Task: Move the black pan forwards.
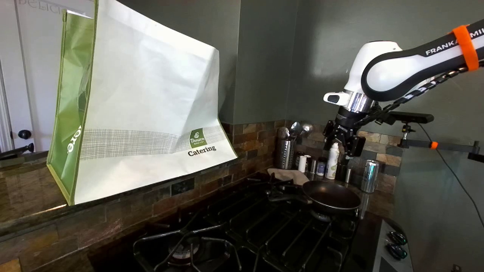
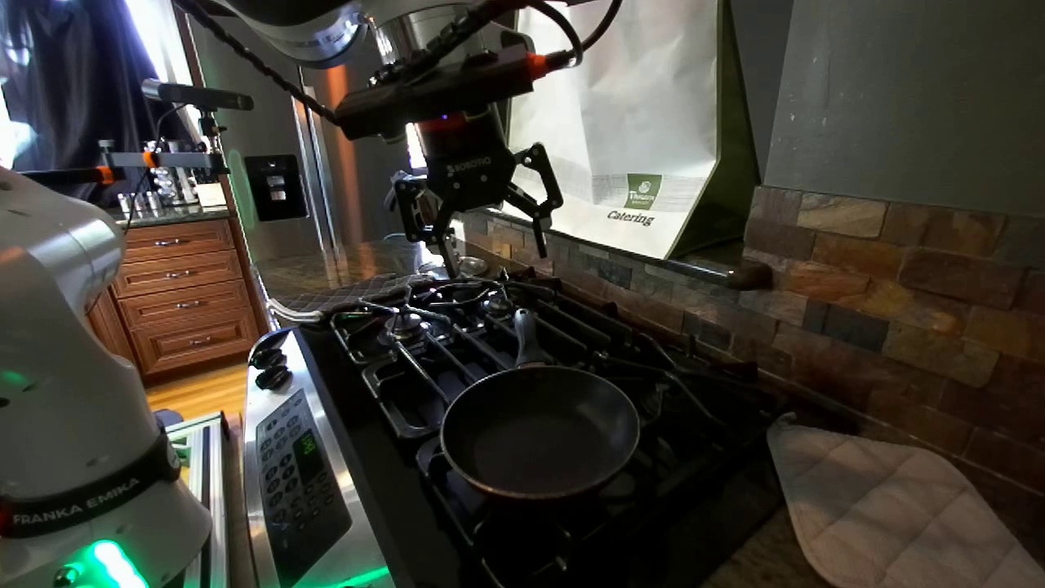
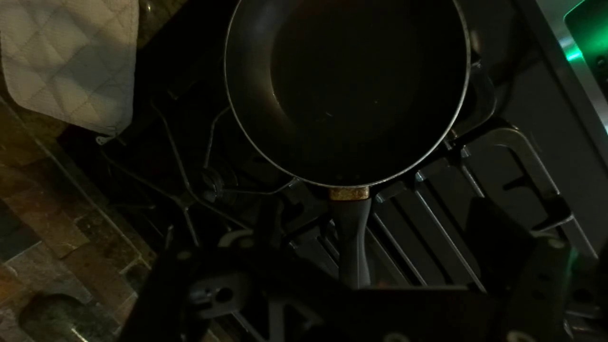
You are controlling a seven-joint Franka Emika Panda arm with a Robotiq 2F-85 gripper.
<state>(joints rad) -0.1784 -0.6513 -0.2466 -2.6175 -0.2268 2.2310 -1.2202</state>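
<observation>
The shallow, round, black metal pan (image 2: 539, 437) sat on black metal stove grates (image 3: 503, 136). The black, two-fingered hand (image 2: 496, 261) hung above and apart from the pan, towards its long grey handle (image 3: 352, 242), with fingers (image 2: 540, 235) spread wide.

Along the back edge of the glossy brown stone bench (image 2: 343, 265), brown rectangular stone tiles (image 2: 906, 245) are looking rough. A cream quilted cloth pad (image 2: 890, 498) is looking matt. The shallow, round black metal pan (image 2: 539, 433) is gleaming dully; its dim grey handle (image 3: 354, 232) is probably showing smooth plastic.
</observation>
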